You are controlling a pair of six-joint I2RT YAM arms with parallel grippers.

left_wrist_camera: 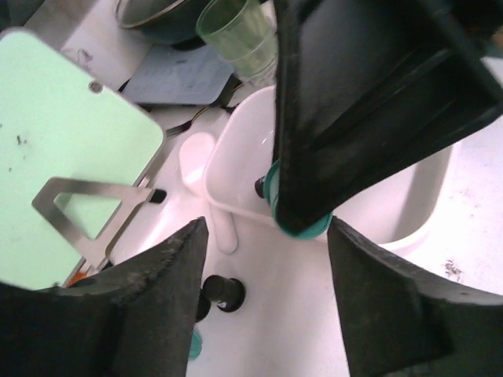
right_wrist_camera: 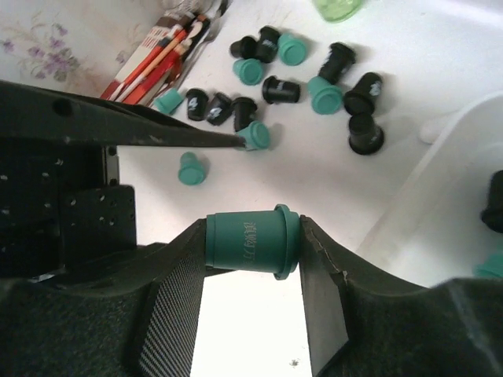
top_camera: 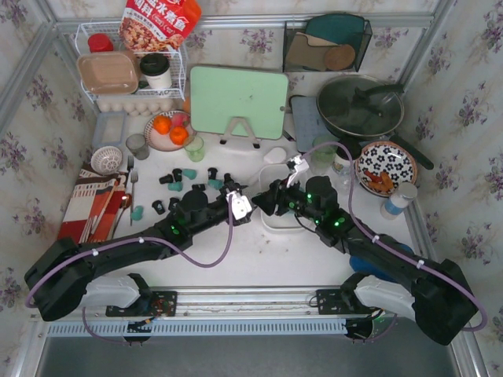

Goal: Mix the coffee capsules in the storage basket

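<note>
My right gripper (right_wrist_camera: 251, 259) is shut on a teal coffee capsule (right_wrist_camera: 251, 239), held sideways above the table just left of the white storage basket (right_wrist_camera: 440, 204). A black capsule (right_wrist_camera: 495, 200) and a teal one (right_wrist_camera: 491, 265) lie in the basket. Several teal and black capsules (right_wrist_camera: 314, 78) lie scattered on the table beyond, also seen in the top view (top_camera: 189, 174). My left gripper (left_wrist_camera: 267, 298) is open and empty, facing the right gripper's held capsule (left_wrist_camera: 302, 228) and the basket (left_wrist_camera: 236, 157), with a black capsule (left_wrist_camera: 224, 292) on the table below. In the top view both grippers, left (top_camera: 240, 206) and right (top_camera: 263, 201), meet over the basket's left end (top_camera: 277, 226).
A green cutting board on a stand (top_camera: 238, 100) is behind the grippers, with pale green cups (top_camera: 194, 148) (top_camera: 322, 153) either side. A lidded pan (top_camera: 360, 106), a patterned plate (top_camera: 385, 166), a plate of oranges (top_camera: 169, 129), a strainer bowl (top_camera: 106, 159) and a wire rack (top_camera: 130, 71) ring the area.
</note>
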